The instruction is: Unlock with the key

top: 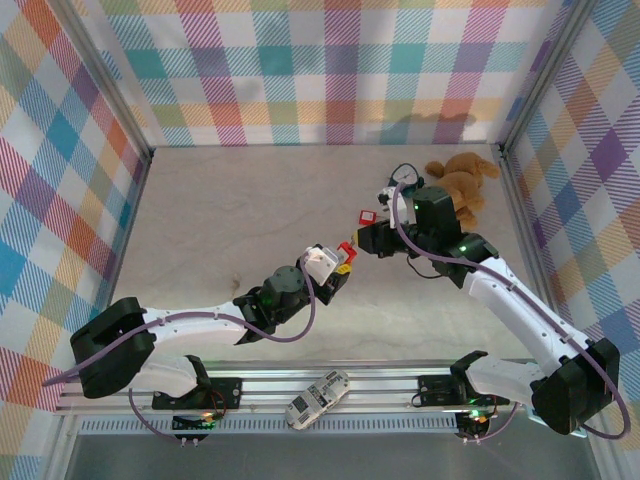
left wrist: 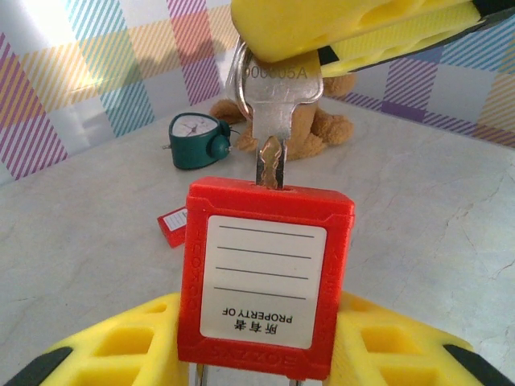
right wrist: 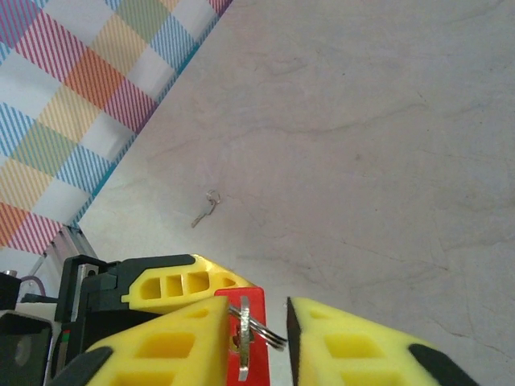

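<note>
My left arm (top: pixel 190 325) stretches low from the near-left corner toward mid-tabletop (top: pixel 230 210), its left end effector (top: pixel 336 268) pinching a red padlock (left wrist: pixel 265 273). Open surface lies to its left and beyond. A key (left wrist: pixel 273 104) stands in the keyhole. My right end effector (right wrist: pixel 257 342), elbow bent, straddles the key's head, fingers narrowly apart.

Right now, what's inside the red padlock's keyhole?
The key: its blade enters the slot, its head between the fingers of the right gripper. The blade's tip is hidden inside the red padlock, which the left gripper holds.
</note>
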